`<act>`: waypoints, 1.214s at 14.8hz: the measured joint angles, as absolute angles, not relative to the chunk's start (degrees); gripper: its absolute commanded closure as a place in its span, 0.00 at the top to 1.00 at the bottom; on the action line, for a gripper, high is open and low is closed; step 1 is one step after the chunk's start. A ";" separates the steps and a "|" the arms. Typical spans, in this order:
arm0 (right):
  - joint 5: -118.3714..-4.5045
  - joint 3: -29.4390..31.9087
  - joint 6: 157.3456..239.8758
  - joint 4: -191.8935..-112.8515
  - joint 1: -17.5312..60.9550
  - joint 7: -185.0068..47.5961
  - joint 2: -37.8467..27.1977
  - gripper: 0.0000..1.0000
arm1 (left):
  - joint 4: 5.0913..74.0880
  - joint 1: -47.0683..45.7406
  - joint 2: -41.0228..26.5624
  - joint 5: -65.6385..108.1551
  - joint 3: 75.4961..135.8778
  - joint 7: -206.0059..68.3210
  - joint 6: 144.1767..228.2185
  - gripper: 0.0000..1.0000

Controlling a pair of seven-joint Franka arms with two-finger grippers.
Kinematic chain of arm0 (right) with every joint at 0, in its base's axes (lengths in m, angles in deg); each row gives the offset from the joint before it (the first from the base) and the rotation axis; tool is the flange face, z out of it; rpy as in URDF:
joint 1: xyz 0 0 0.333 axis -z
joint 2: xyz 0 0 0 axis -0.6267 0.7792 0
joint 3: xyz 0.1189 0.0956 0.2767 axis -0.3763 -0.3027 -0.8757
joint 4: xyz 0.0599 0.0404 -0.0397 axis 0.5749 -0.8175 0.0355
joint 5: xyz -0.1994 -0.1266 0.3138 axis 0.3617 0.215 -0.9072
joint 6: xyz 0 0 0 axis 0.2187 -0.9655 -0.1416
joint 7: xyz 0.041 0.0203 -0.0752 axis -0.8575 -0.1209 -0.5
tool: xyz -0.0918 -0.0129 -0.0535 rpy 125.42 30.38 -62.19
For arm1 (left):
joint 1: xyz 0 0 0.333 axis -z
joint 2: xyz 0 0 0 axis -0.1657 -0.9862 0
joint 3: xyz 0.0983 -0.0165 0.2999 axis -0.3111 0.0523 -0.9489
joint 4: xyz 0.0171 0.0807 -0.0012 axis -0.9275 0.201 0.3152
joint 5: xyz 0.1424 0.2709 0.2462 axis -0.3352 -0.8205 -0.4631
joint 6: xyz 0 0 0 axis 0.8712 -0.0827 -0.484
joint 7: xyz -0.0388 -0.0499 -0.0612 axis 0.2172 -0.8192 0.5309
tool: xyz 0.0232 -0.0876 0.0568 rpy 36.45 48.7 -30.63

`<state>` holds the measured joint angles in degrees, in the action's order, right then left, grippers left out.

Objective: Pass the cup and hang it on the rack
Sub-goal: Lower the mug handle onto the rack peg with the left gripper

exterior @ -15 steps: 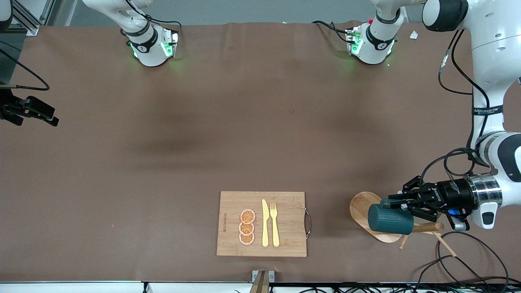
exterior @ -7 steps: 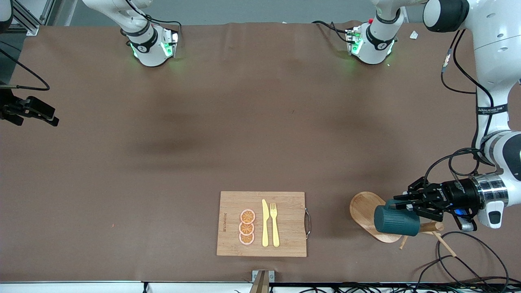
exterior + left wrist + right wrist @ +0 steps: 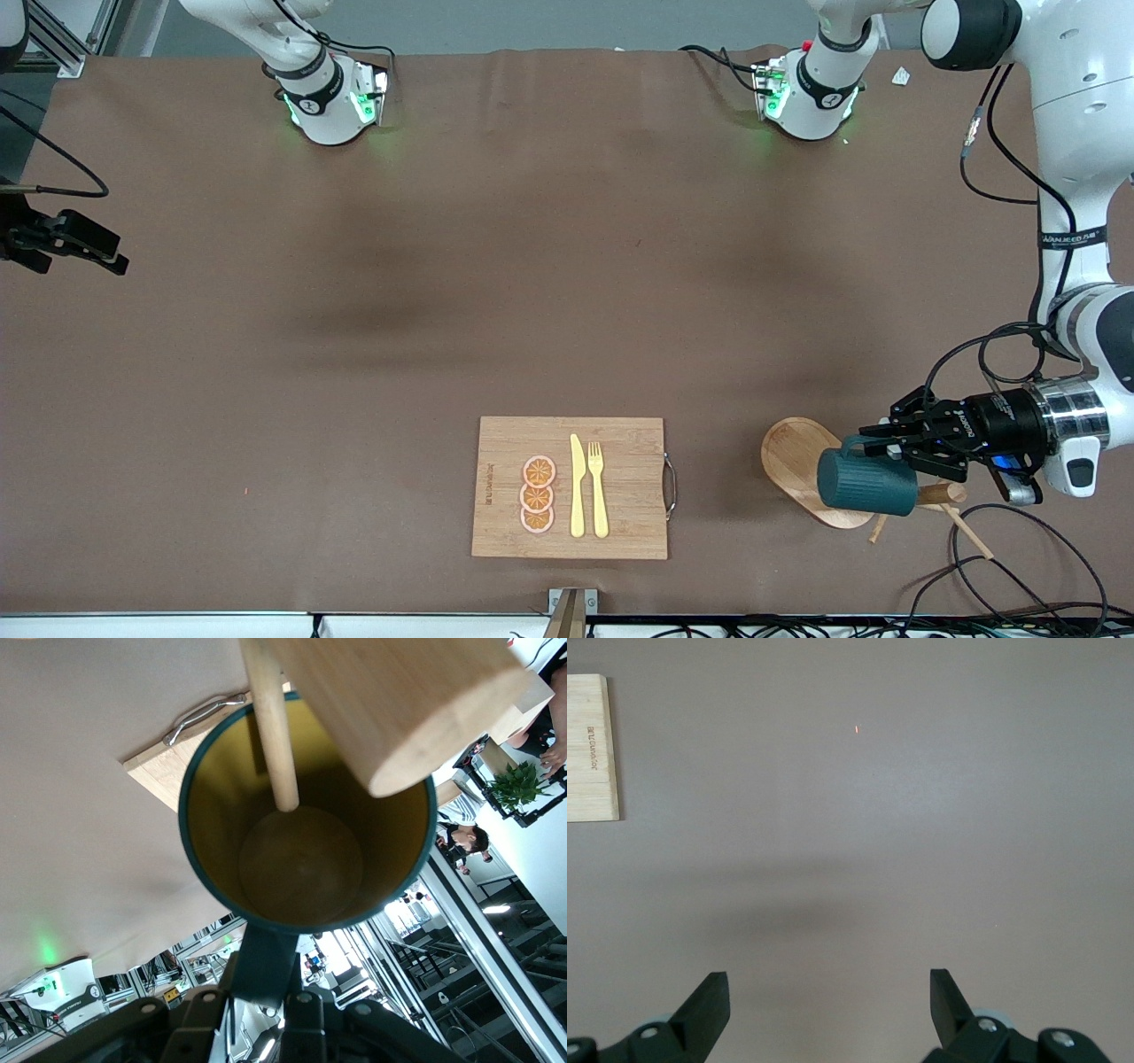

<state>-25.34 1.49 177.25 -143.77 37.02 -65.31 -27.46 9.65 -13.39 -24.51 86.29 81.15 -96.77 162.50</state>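
Observation:
The dark teal ribbed cup [image 3: 865, 484] lies on its side in the air over the wooden rack's oval base [image 3: 791, 454]. My left gripper [image 3: 875, 443] is shut on the cup's handle [image 3: 266, 958]. In the left wrist view the cup's yellowish-brown inside [image 3: 301, 859] faces the camera. A thin peg [image 3: 269, 726] reaches into the cup's mouth, beside the thick post end [image 3: 403, 700]. The post [image 3: 939, 494] and another peg [image 3: 971, 537] show next to the cup. My right gripper [image 3: 106, 252] waits open and empty over bare table at the right arm's end; it also shows in the right wrist view [image 3: 828, 985].
A bamboo cutting board [image 3: 620, 532] with orange slices [image 3: 538, 494], a yellow knife [image 3: 577, 486] and fork [image 3: 598, 487] lies near the front edge. Its corner shows in the right wrist view [image 3: 589, 749]. Black cables [image 3: 1019, 576] trail near the rack.
My left gripper has carried the cup a little toward the left arm's end, closer to the rack's post. It has hardly moved in the last half second. The right arm has not moved.

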 measured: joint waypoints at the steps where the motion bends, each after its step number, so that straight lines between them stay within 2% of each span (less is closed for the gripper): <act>1: -25.34 1.49 177.25 -143.77 37.02 -65.31 -27.46 1.00 | 9.65 -13.39 -24.52 86.05 81.11 -96.37 162.50 0.00; 18: -25.34 1.47 177.25 -143.77 37.01 -65.31 -27.46 1.00 | 9.71 -14.21 -25.26 84.29 79.96 -93.49 162.50 0.00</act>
<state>-25.34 1.47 177.25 -143.77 37.01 -65.31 -27.46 9.71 -14.21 -25.26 84.29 79.96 -93.49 162.50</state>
